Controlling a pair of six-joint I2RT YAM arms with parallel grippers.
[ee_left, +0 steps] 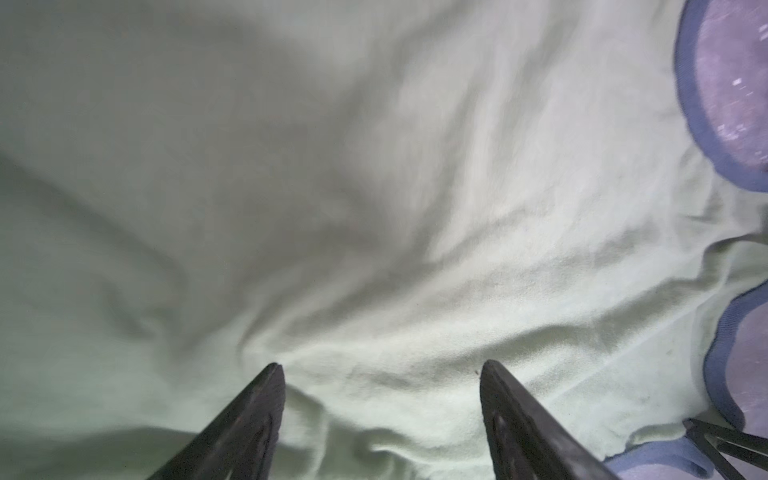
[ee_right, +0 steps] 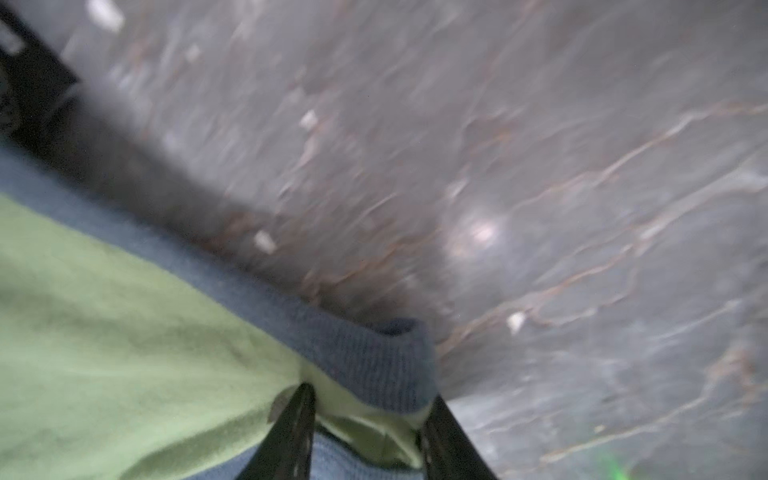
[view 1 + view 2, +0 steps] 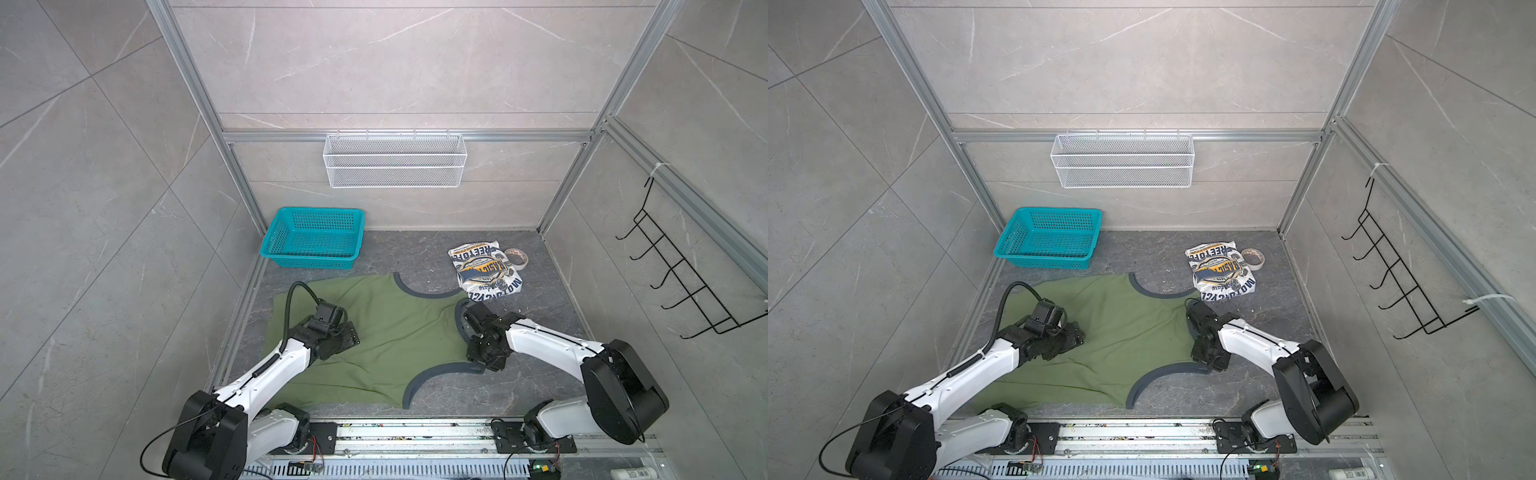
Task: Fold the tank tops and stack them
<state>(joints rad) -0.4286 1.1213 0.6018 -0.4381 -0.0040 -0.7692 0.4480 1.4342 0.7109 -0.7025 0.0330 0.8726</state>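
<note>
The olive green tank top (image 3: 399,332) (image 3: 1129,332) lies spread flat across the dark table in both top views, its navy-trimmed openings toward the right. My left gripper (image 3: 353,334) (image 1: 382,368) hovers open low over its left half, nothing between the fingers. My right gripper (image 3: 480,368) (image 2: 370,395) is at the near shoulder strap; the jaws stand partly apart with the navy-trimmed strap (image 2: 374,361) bunched between them. The white tank top (image 3: 484,272) (image 3: 1221,272) lies folded at the back right, graphic up.
A teal plastic basket (image 3: 313,237) stands at the back left. A roll of tape (image 3: 516,258) lies against the white tank top. A white wire basket (image 3: 395,160) hangs on the back wall and a black hook rack (image 3: 681,274) on the right wall.
</note>
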